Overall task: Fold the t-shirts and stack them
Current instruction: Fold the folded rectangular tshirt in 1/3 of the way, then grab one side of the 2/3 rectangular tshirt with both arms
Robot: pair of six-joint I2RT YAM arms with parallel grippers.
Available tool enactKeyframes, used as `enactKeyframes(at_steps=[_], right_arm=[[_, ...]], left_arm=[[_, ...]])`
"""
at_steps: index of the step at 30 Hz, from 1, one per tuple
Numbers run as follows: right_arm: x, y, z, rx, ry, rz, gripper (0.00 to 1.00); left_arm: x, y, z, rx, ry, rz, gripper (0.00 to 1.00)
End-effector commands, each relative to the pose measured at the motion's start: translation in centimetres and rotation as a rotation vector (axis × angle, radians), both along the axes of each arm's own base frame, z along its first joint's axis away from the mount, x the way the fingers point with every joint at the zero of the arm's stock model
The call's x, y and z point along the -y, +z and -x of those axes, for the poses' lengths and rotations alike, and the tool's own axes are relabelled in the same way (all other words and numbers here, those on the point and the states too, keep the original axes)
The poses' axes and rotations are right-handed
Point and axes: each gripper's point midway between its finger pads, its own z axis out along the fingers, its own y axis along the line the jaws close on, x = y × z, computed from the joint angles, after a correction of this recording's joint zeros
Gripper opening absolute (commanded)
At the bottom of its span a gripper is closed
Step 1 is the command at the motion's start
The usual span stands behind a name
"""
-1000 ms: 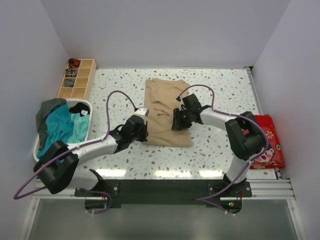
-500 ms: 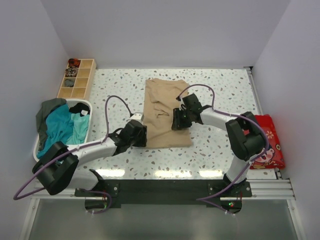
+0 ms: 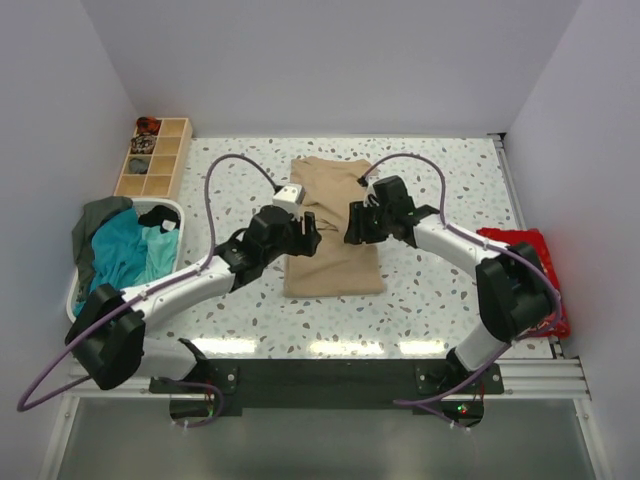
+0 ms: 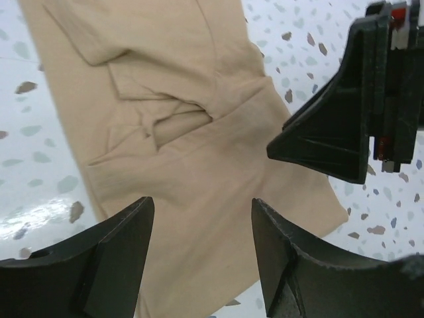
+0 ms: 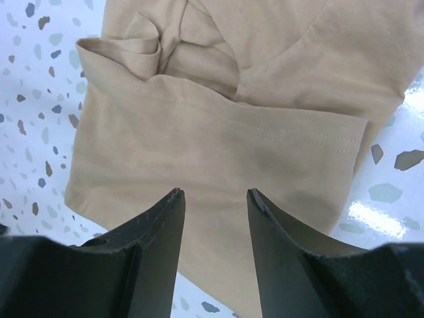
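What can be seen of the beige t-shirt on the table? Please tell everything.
The beige t-shirt is soft, plain sandy cloth, folded into a long rectangle, with creases near its middle. It lies flat on the speckled table. The left end effector and right end effector hang open over it; neither grips it.

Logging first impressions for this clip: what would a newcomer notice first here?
The large sandy-beige cloth t-shirt, folded into a long strip, lies in the middle of the speckled white table. The left pincer and right pincer hover open above it, holding nothing. At the table's left edge, a white plastic basket holds a teal shirt and a dark grey-green shirt.
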Motion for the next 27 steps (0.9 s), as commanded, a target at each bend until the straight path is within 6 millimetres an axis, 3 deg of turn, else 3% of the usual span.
enactKeyframes(at_steps=[1, 3, 8, 14, 19, 23, 24, 26, 27], right_arm=[[0.4, -0.8, -0.5, 0.000, -0.011, 0.030, 0.47], [0.8, -1.6, -0.8, 0.001, -0.022, 0.056, 0.47], [2.8, -4.3, -1.2, -0.026, -0.055, 0.148, 0.47], [4.6, -7.4, -0.3, -0.122, -0.115, 0.214, 0.46], [6.3, -9.9, 1.9, -0.221, -0.146, 0.289, 0.44], [5.6, -8.8, 2.1, -0.170, -0.107, 0.233, 0.45], [4.9, -6.7, 1.2, -0.095, -0.098, 0.182, 0.47], [4.6, -4.7, 1.1, -0.038, -0.092, 0.140, 0.52], [4.5, -2.4, 0.7, 0.026, -0.096, 0.113, 0.54]], left_arm=[[3.9, -1.4, 0.8, -0.024, -0.168, 0.101, 0.65], [4.0, -4.0, 1.2, -0.069, -0.177, 0.086, 0.64], [3.1, -8.0, 1.4, -0.104, -0.155, 0.038, 0.64], [0.3, -11.2, 0.7, -0.119, -0.081, -0.056, 0.64], [-1.6, -12.8, 0.1, -0.158, -0.035, -0.103, 0.63], [-1.6, -12.0, -0.1, -0.134, -0.052, -0.097, 0.62], [-1.0, -11.3, 0.0, -0.122, -0.081, -0.075, 0.61], [-0.5, -8.7, -0.3, -0.059, -0.086, -0.041, 0.61], [-0.5, -7.6, -0.5, -0.030, -0.082, -0.032, 0.61]])
